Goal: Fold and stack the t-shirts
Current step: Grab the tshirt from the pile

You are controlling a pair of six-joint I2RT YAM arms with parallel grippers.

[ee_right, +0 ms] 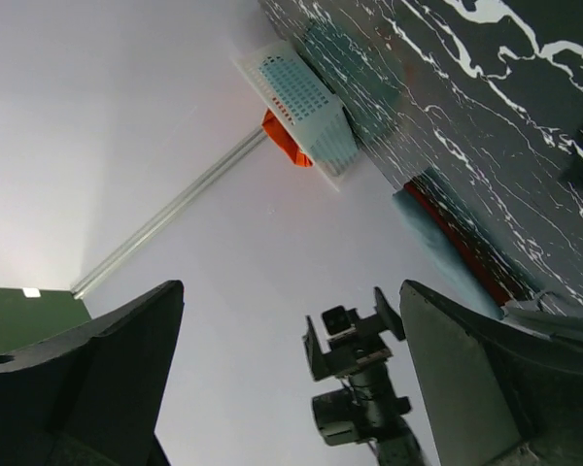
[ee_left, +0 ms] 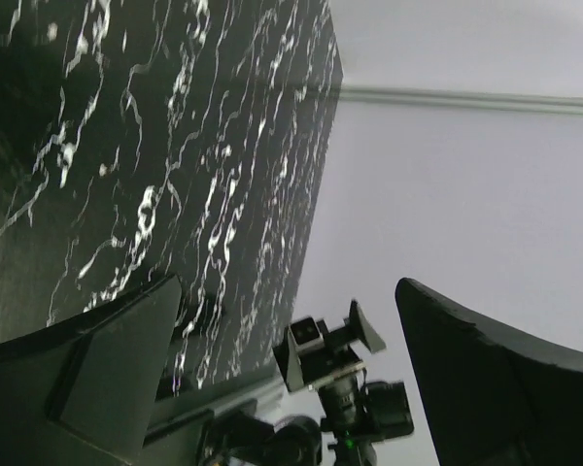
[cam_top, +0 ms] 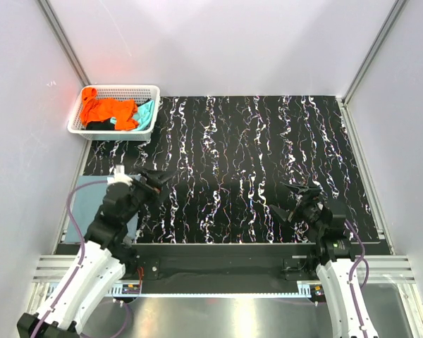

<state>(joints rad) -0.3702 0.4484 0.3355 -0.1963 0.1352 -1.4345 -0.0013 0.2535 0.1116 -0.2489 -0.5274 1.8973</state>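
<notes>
A bright orange t-shirt point(cam_top: 109, 111) lies crumpled in the white basket point(cam_top: 114, 89) at the far left corner, with a teal one point(cam_top: 146, 111) and a black one point(cam_top: 99, 125) beside it. A flat slate grey-blue t-shirt point(cam_top: 129, 227) lies at the near left, partly under my left arm. In the right wrist view the same grey-blue t-shirt point(ee_right: 435, 238) shows a red-orange edge under it. My left gripper point(cam_top: 157, 180) hangs open above the mat, empty point(ee_left: 288, 282). Low at the near right, my right gripper point(cam_top: 289, 200) is also open and empty point(ee_right: 291, 283).
The black marbled mat point(cam_top: 254, 155) covers the table between white walls. The basket point(ee_right: 301, 97) stands against the left wall, on the mat's corner. Metal rails run along the near edge point(cam_top: 218, 267).
</notes>
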